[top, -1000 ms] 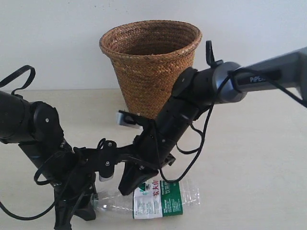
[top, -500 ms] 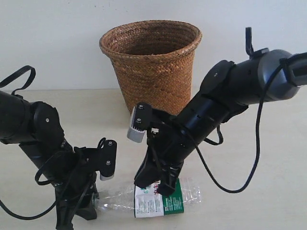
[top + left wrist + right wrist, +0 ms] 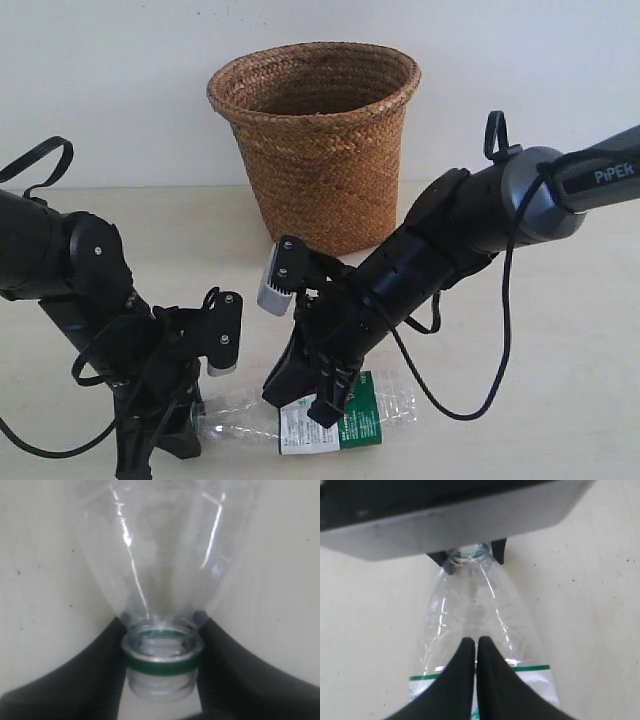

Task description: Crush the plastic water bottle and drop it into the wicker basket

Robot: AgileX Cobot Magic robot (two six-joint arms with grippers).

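Observation:
The plastic water bottle (image 3: 350,422) lies on its side on the table near the front edge, clear and creased, with a white-and-green label. No cap shows; only a green ring sits on the open neck (image 3: 161,660). My left gripper (image 3: 188,425) is shut on that neck, one black finger (image 3: 85,680) on each side. My right gripper (image 3: 305,400) is shut, its two fingertips (image 3: 467,647) pressed together and lying on top of the bottle (image 3: 475,605) just before the label. The wicker basket (image 3: 320,140) stands upright behind, by the wall.
The beige table (image 3: 560,380) runs to a white wall behind the basket. A grey camera housing (image 3: 470,520) on the left wrist hangs over the bottle's neck end. Black cables loop off both arms, one (image 3: 505,330) trailing over the table at right.
The right arm turned its gripper at the wrist, its shut fingers staying over the bottle's label. The bottle and left gripper kept still.

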